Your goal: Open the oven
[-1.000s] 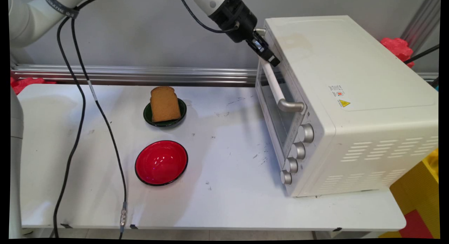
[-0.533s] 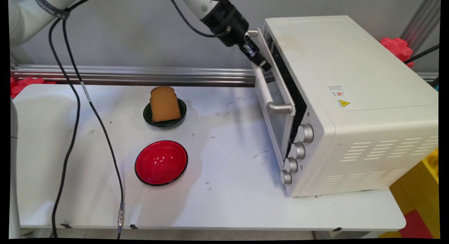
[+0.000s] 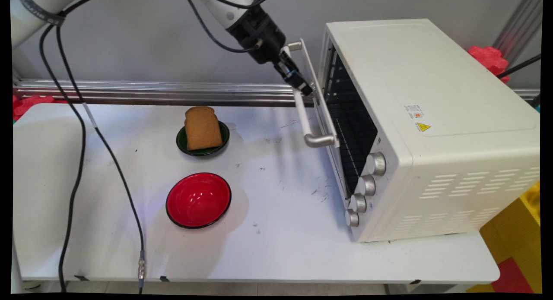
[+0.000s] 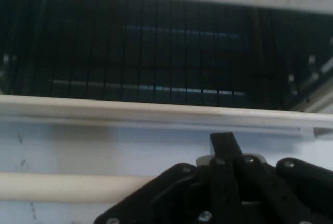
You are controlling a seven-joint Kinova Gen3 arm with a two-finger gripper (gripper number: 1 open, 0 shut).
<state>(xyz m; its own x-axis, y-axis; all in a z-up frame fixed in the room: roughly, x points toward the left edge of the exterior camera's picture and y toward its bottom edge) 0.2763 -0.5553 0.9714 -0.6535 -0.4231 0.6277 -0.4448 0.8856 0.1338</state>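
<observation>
A white toaster oven (image 3: 432, 118) stands on the right of the table. Its glass door (image 3: 322, 105) hangs partly open, tilted out to the left, and the dark wire rack (image 3: 352, 131) shows inside. My gripper (image 3: 301, 86) is shut and hooked behind the upper part of the door's white handle bar (image 3: 304, 118). In the hand view the handle bar (image 4: 62, 187) crosses the lower left behind the gripper (image 4: 225, 153), with the door's top edge (image 4: 156, 112) and the dark oven cavity (image 4: 156, 52) beyond it.
A slice of brown toast (image 3: 202, 128) leans in a small dark green bowl (image 3: 183, 145) at mid-table. An empty red bowl (image 3: 198, 200) sits nearer the front. Black cables (image 3: 77, 162) hang down on the left. Four knobs (image 3: 365, 185) line the oven's front.
The oven door went from closed to partly open, swinging out to the left. My gripper moved left and down with its closed fingers hooked behind the handle.
</observation>
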